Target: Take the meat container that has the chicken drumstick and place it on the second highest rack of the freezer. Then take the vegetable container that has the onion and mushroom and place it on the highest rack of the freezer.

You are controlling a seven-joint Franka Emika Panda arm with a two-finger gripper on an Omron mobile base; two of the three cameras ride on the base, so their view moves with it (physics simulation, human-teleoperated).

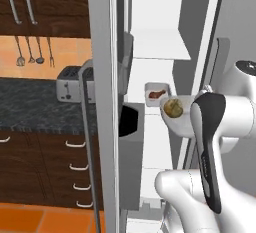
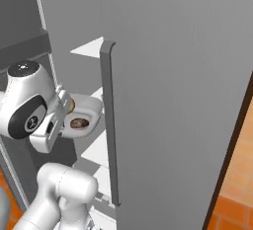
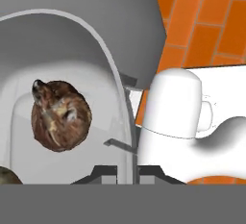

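- Far left in the left base view, the toaster [image 1: 70,83] on the dark counter [image 1: 30,102] and the open freezer door [image 1: 102,102] are out of my path; I only watch that my elbow stays off the door edge.
- Next, the meat container [image 1: 156,93] with the chicken drumstick [image 1: 157,94] already sits on a white shelf [image 1: 150,112] inside the freezer [image 2: 178,76], so I judge I am on the second half of the task.
- Just right of it, the vegetable container [image 1: 180,111] hangs in the air in front of the shelves, with the onion [image 1: 173,107] inside and the mushroom [image 3: 60,115] lying on its floor.
- The gripper [image 3: 127,172] pinches the container's rim [image 3: 115,93], one tip on each side of the wall.
- I keep the container level as I raise it, since both vegetables look loose and could roll out.
- The highest rack [image 1: 160,44] is well above the container, so I lift first, clear its front edge, then push inward.
- On the right, the long door handle [image 2: 110,125] stands close to the container; I avoid swinging toward it.
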